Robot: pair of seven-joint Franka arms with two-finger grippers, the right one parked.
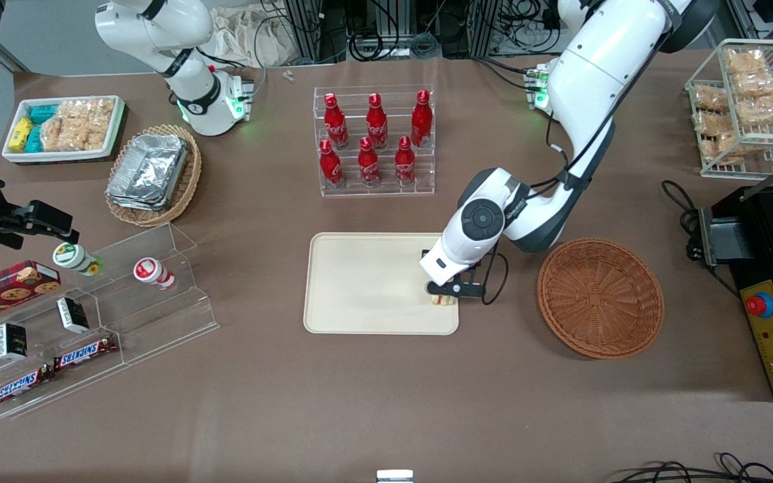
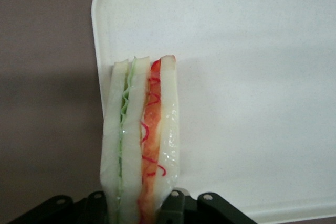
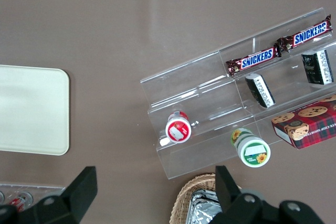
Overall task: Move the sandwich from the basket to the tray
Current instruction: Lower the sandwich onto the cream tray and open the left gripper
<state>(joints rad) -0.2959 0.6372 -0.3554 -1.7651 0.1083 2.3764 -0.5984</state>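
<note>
The brown worktop (image 1: 386, 402) carries one flat cream tray (image 1: 359, 282) with rounded corners and a low rim, and beside it, toward the working arm's end, one round reddish-brown woven wicker basket (image 1: 600, 297) with nothing in it. The end effector (image 1: 445, 294) hangs over the tray's edge nearest the basket, clamped on the single sandwich (image 2: 140, 145). The wedge stands on edge, its long axis running away from the fingers across the tray, three pale bread slices sandwiching green and orange-red filling layers.

White sandwich (image 2: 140, 145) with green and red layers; cream tray (image 1: 359, 282); reddish-brown basket (image 1: 600, 297).
</note>
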